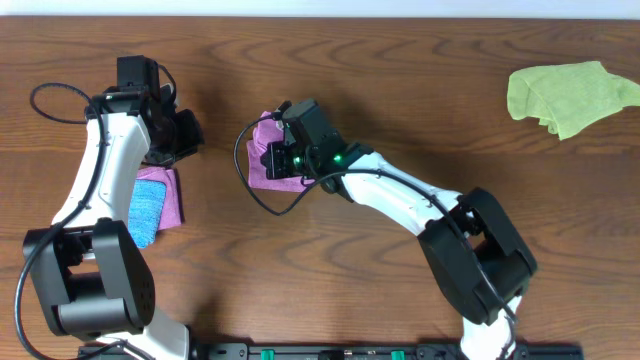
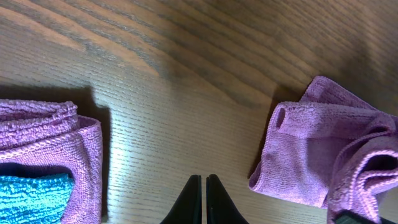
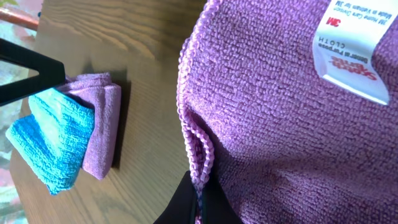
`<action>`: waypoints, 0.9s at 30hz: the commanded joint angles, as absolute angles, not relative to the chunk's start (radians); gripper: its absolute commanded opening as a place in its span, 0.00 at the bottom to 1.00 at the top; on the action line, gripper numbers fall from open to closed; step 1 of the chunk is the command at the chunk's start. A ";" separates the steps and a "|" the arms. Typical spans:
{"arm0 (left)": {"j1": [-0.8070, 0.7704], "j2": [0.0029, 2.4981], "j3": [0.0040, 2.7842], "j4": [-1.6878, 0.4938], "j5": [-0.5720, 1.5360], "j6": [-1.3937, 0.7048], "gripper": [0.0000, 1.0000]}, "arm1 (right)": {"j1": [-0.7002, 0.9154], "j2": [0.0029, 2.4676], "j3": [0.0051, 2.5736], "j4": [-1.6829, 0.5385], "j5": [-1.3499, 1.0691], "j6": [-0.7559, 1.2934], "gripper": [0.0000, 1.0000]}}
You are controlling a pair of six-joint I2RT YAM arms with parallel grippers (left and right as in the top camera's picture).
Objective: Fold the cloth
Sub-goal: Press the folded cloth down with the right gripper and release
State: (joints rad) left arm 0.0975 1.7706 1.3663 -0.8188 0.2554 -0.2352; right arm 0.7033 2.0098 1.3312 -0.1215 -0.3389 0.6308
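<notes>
The purple cloth (image 1: pixel 262 158) lies partly folded at the table's middle, with its white tag (image 3: pixel 352 53) showing in the right wrist view. My right gripper (image 3: pixel 198 204) is shut on the cloth's doubled hemmed edge (image 3: pixel 196 140) and sits over the cloth (image 1: pixel 290 152). The cloth also shows at the right of the left wrist view (image 2: pixel 314 155). My left gripper (image 2: pixel 203 199) is shut and empty, above bare wood left of the cloth (image 1: pixel 178 135).
A folded purple cloth (image 1: pixel 172 195) with a folded blue cloth (image 1: pixel 146 205) on it lies at the left, also in the left wrist view (image 2: pixel 50 155). A lime-green cloth (image 1: pixel 568 92) lies crumpled at the back right.
</notes>
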 commanded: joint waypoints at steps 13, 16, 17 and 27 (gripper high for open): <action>0.103 1.750 1.359 -0.823 0.263 -0.224 0.06 | 0.739 2.064 1.349 -0.107 -0.310 0.612 0.01; 0.103 1.750 1.359 -0.823 0.263 -0.224 0.06 | 0.740 2.071 1.349 -0.101 -0.305 0.612 0.01; 0.103 1.750 1.359 -0.823 0.263 -0.224 0.06 | 0.740 2.079 1.349 -0.097 -0.307 0.613 0.01; 0.103 1.750 1.359 -0.826 0.263 -0.224 0.06 | 0.748 2.116 1.351 -0.063 -0.318 0.634 0.10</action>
